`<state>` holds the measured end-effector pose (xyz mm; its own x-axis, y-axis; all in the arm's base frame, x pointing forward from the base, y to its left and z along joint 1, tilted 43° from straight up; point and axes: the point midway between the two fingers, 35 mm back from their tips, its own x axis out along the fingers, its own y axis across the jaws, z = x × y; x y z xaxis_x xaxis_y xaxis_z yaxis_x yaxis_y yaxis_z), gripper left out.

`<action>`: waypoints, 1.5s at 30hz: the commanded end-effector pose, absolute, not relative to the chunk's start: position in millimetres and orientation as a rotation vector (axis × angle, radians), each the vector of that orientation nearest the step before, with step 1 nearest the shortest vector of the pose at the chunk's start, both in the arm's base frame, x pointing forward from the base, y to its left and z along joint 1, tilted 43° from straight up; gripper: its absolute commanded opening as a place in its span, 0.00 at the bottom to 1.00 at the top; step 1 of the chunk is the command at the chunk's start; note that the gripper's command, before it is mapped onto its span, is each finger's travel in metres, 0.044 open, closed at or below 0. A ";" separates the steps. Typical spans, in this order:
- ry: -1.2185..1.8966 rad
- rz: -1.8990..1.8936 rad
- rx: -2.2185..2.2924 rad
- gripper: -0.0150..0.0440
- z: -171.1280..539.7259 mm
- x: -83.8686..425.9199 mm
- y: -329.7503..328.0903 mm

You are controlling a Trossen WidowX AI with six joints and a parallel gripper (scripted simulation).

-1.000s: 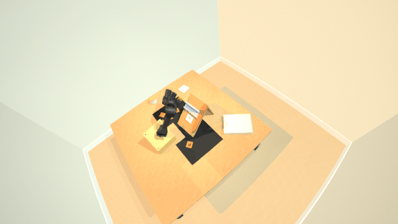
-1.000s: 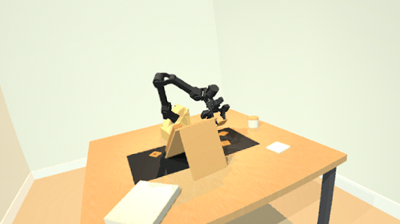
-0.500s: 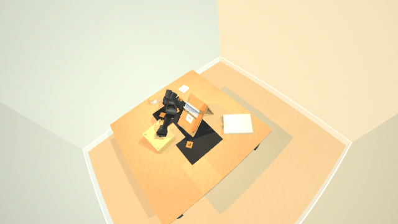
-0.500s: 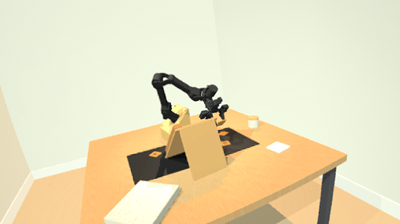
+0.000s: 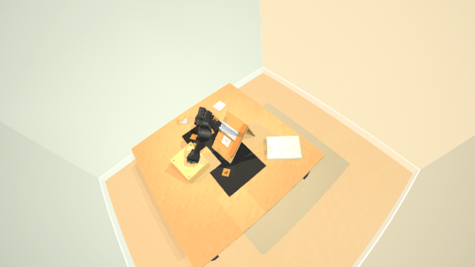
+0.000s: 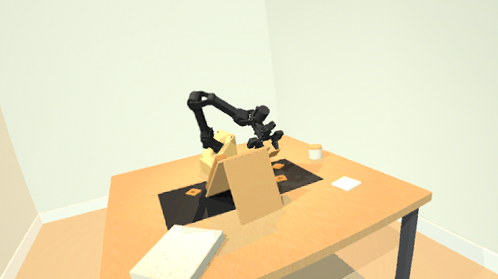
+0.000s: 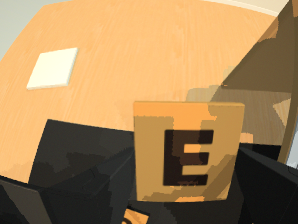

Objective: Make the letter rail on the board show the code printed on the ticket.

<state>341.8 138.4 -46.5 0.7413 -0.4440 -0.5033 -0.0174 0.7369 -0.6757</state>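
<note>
My gripper is shut on the E tile, held by its sides with the letter upright in the wrist view. It is raised beside the tilted board, near one end of the pale rail. Whether the tile touches the rail is hidden. The ticket is on the board, its print too small to read. One loose tile lies on one side of the board; two more tiles lie on the other. Part of one tile shows below the E tile.
The black mat lies under the loose tiles. A white box is behind the board. A white square and a jar stand out beyond the gripper. The arm's base is on a yellow block.
</note>
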 end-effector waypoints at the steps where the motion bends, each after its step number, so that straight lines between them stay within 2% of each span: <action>1: 0.705 -0.252 -0.712 0.25 -42.8 342.2 137.2; 45: 0.705 -0.253 -0.714 0.25 -28.2 342.6 120.6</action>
